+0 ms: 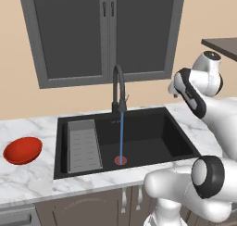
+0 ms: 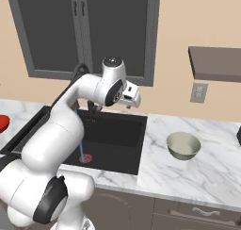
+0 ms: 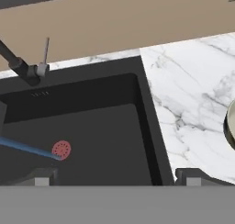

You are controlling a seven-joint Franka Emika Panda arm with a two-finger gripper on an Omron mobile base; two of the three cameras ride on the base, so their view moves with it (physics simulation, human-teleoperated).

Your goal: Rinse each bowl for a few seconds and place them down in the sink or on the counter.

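Over sink (image 3: 92, 126), gripper (image 3: 117, 177) spread wide, empty; no readable labels w/in sight

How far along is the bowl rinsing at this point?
Done: the tap is running, its stream hitting the drain. In hand: nothing; the gripper hangs open over the sink. Left: the red bowl and the grey-beige bowl both sit on the counter, not under the water.

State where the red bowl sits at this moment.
In the left base view the red bowl rests on the counter, left of the sink.
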